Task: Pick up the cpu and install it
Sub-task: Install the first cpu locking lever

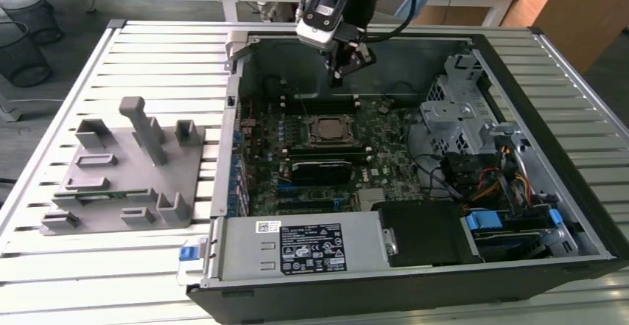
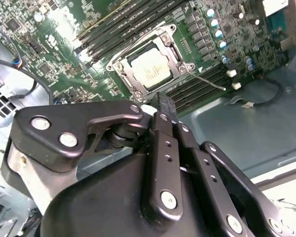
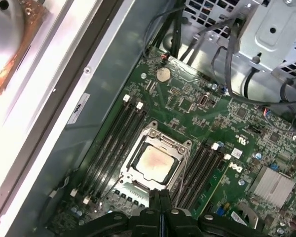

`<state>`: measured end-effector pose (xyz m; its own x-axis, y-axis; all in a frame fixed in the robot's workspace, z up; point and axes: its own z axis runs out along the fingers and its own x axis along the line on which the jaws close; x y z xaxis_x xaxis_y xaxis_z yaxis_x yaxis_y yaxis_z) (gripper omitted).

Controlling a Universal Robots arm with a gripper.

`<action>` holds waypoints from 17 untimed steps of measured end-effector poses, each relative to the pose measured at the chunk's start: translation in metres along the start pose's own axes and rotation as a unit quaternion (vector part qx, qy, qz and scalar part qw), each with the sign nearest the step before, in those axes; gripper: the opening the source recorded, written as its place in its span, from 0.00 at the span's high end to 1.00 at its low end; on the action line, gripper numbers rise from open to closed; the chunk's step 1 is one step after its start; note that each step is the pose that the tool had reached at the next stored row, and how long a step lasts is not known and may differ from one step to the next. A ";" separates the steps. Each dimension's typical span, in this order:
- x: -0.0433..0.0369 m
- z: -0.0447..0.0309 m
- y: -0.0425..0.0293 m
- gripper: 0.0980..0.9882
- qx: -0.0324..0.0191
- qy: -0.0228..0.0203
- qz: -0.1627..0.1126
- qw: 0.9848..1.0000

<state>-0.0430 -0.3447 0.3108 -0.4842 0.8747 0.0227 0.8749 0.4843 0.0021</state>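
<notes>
Item: cpu (image 2: 150,68), small flat square chip with silver-grey metal top, seated in the metal socket frame (image 2: 119,66) on the green motherboard (image 3: 207,123). Probably light, stiff, slick and fragile; opposite edges suit holding. Black gripper (image 2: 164,104) closed, empty, above.

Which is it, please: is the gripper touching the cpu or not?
Apart: in the exterior view the gripper hangs above the cpu, a clear gap between them.
</notes>
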 end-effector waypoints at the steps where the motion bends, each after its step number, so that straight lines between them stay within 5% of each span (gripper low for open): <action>1: 0.0001 0.0000 0.0001 0.99 0.000 0.000 -0.005 1.000; 9: 0.0001 0.0003 0.0001 0.99 0.002 0.000 -0.077 0.997; 17: 0.0001 0.0004 0.0000 0.99 0.003 0.000 -0.148 0.989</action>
<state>-0.0431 -0.3446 0.3104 -0.7192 0.6944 0.0223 0.6946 0.7194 0.0018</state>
